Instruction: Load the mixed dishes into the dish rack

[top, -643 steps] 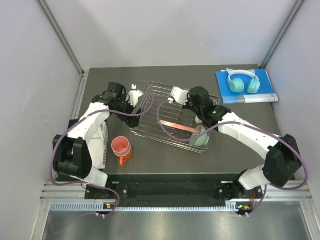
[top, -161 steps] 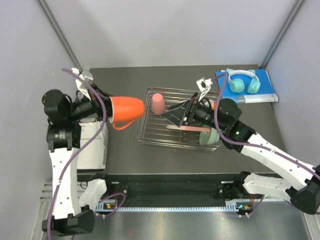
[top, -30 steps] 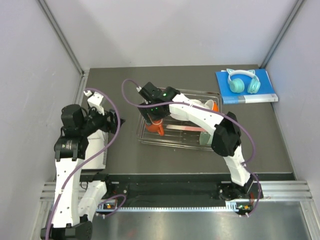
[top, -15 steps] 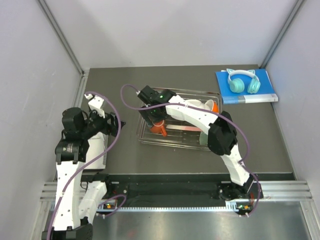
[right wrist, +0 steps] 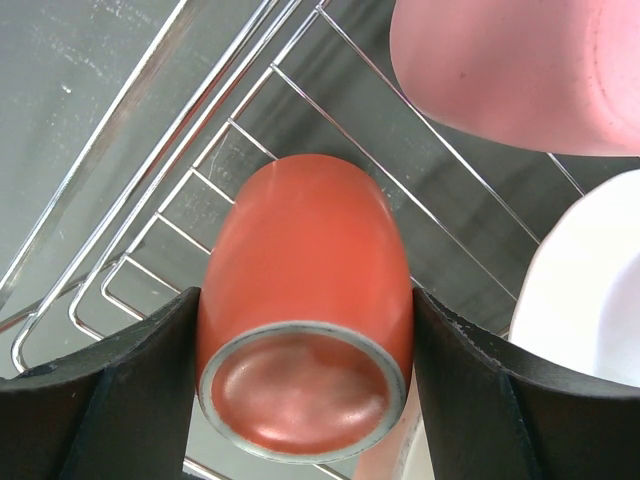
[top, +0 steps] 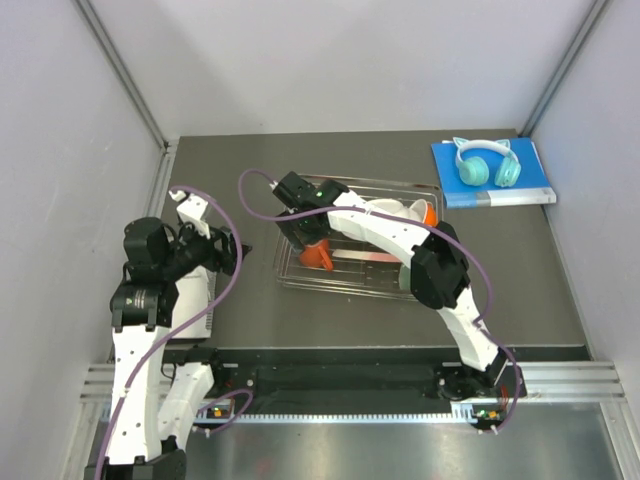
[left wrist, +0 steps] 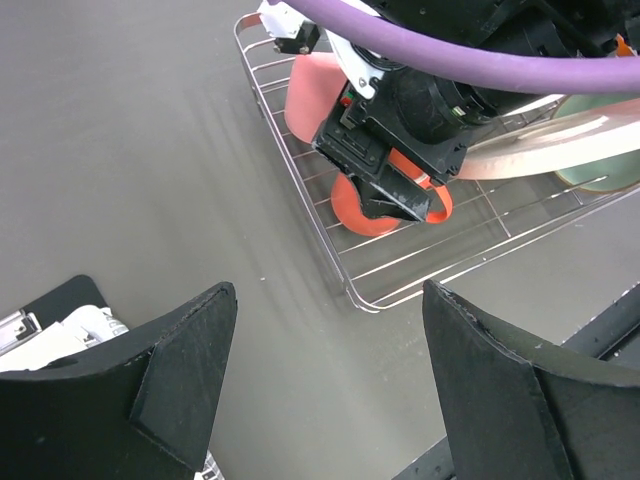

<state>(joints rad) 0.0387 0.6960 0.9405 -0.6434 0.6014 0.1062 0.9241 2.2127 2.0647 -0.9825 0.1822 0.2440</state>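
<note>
The silver wire dish rack (top: 340, 291) stands mid-table. My right gripper (top: 312, 248) reaches into its near-left corner, shut on the orange handled mug (right wrist: 305, 300), whose base faces the wrist camera. Both fingers press the mug's sides, just above the rack's bars (right wrist: 180, 215). The pink tumbler (right wrist: 520, 70) lies beyond it in the rack. Also in the rack are a white plate (top: 395, 210), the cream-and-pink plate (left wrist: 560, 145), an orange bowl (top: 430, 213) and a mint-green bowl (top: 405, 278). My left gripper (left wrist: 328, 290) hangs open and empty over bare table, left of the rack.
Teal cat-ear headphones (top: 485, 165) lie on a blue book (top: 530, 185) at the back right corner. A white ribbed object (top: 195, 295) lies under the left arm by the left wall. Grey walls close in three sides.
The right gripper has shifted the orange mug slightly within the rack's near-left corner. The left arm has pulled back a little, still open.
</note>
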